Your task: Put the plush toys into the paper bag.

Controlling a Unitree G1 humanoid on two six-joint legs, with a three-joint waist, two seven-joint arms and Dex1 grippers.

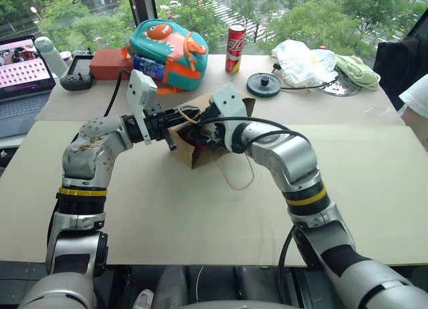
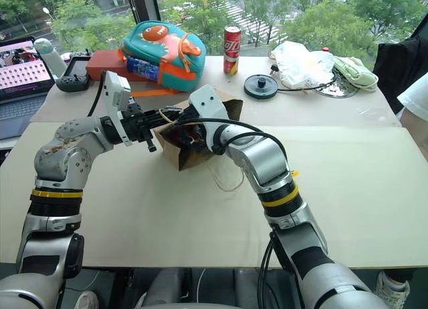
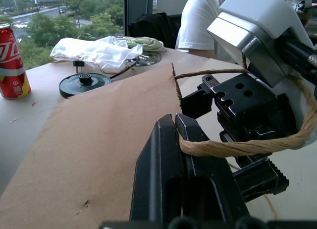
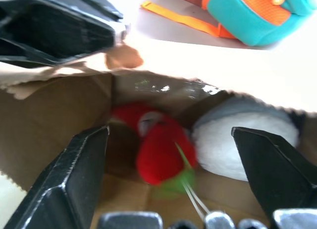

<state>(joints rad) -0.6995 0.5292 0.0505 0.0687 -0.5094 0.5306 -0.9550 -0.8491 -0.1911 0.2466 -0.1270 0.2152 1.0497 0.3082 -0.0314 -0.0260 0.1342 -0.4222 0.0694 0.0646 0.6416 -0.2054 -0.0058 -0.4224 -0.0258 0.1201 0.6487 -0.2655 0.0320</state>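
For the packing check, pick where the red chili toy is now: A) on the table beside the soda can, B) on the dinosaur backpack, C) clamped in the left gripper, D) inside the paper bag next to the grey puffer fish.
D: the right wrist view shows the red chili toy lying inside the paper bag beside the grey puffer fish.

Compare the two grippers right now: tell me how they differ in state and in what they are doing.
The left gripper is shut on the twine handle of the paper bag, while the right gripper is open and grips nothing. The left gripper sits at the bag's rim, holding it up; the right gripper reaches into the bag's mouth, above the red chili pepper and the puffer fish lying inside. Both have two black fingers.
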